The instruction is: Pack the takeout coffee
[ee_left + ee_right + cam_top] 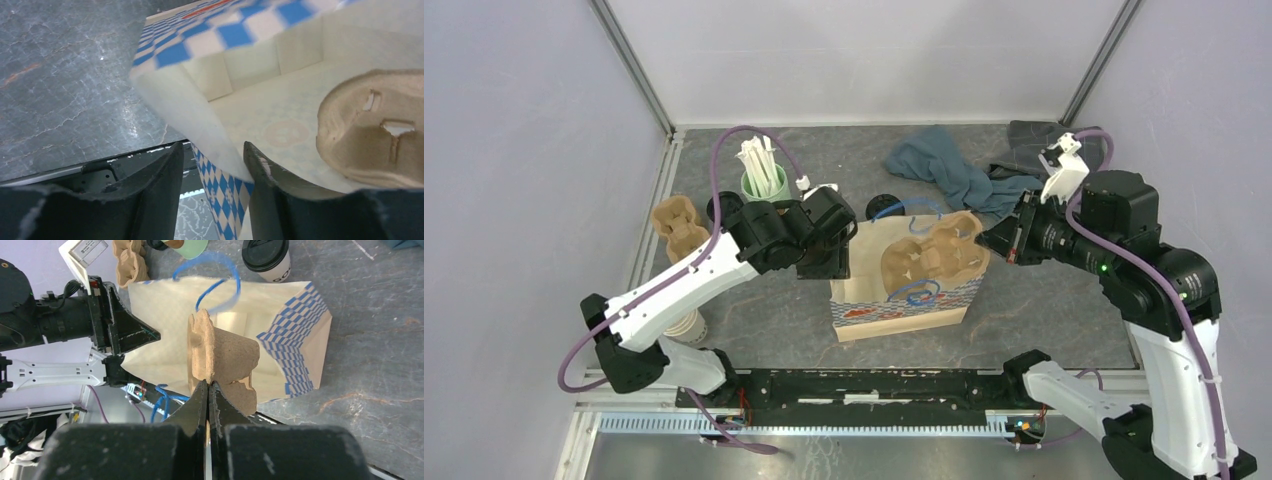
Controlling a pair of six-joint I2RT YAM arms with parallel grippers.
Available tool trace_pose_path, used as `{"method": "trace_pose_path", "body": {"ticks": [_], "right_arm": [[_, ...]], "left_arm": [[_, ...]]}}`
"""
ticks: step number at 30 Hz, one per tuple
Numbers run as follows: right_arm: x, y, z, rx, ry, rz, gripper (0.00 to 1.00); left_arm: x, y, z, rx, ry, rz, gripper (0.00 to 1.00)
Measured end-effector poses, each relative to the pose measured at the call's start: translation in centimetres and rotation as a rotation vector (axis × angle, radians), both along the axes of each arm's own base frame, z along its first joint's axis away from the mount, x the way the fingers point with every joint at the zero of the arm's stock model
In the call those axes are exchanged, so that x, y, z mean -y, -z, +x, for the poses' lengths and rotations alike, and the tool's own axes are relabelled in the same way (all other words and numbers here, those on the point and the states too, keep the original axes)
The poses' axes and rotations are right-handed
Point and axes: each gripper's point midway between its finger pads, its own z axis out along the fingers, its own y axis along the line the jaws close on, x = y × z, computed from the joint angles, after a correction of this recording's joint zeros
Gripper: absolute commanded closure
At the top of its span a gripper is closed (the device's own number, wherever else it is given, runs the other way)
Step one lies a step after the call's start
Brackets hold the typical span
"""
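Packing looks barely begun from the top view. The open-mouthed paper bag (904, 312) sits mid-table, while the takeout coffee (886, 203) stands on the table just behind it by the blue handle, outside the bag and held by neither arm. The right gripper (986, 240) reaches in from the right, carrying a pulp cup carrier (929, 258) at the bag's mouth. The left gripper (829, 262) is at the bag's left edge. In the left wrist view its fingers straddle the bag's rim with the paper wall between them. A gap shows on one side, so they are spread rather than clamped. The carrier shows inside the bag and the coffee is out of sight. In the right wrist view the fingers are pressed together on the carrier's edge, holding it within the opening; whether it touches the bag's bottom I cannot tell. The black-lidded cup stands beyond the handle, apart from the bag. My judgement is that the carrier must be seated and released, and the coffee then has to go in.
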Motion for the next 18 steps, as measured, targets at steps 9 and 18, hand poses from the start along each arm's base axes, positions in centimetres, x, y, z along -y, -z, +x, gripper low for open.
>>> {"method": "trace_pose_path", "body": {"ticks": [9,18], "right_arm": [[-1.1,0.9,0.3,-0.080,-0.003,0.046,1.00],[-1.6,1.5,1.4,-0.137,0.042,0.069,1.00]], "left_arm": [[-1.4,0.4,0.3,0.063,-0.092,-0.052,0.73],[-0.5,-1.3,0.7,0.113,-0.141,-0.207,0.89]]}}
